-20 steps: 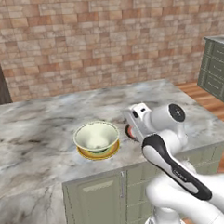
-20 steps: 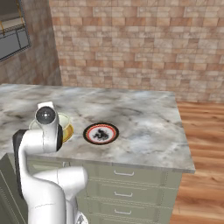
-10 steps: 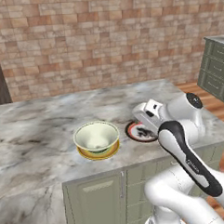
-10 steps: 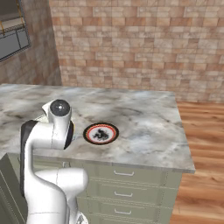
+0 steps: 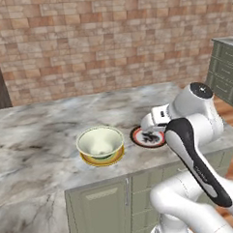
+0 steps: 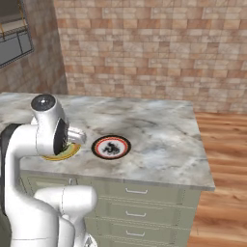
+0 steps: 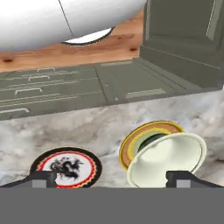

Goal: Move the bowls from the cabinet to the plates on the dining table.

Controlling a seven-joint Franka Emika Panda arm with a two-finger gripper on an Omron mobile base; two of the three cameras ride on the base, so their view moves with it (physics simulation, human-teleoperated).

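The gripper [image 7: 109, 178], jaws spread wide and holding nothing, hangs high over the marble dining table [image 5: 37, 137], clear of the cream bowl [image 5: 100, 142]; a sideways swing from here would not clip the flaring rim or slide or tip the bowl off its plate. That bowl sits empty on the orange-rimmed plate [image 7: 131, 141], while the dark plate [image 6: 111, 147] with its red ring lies close beside it and carries nothing. A second bowl presumably remains to be fetched from the cabinet for the dark plate.
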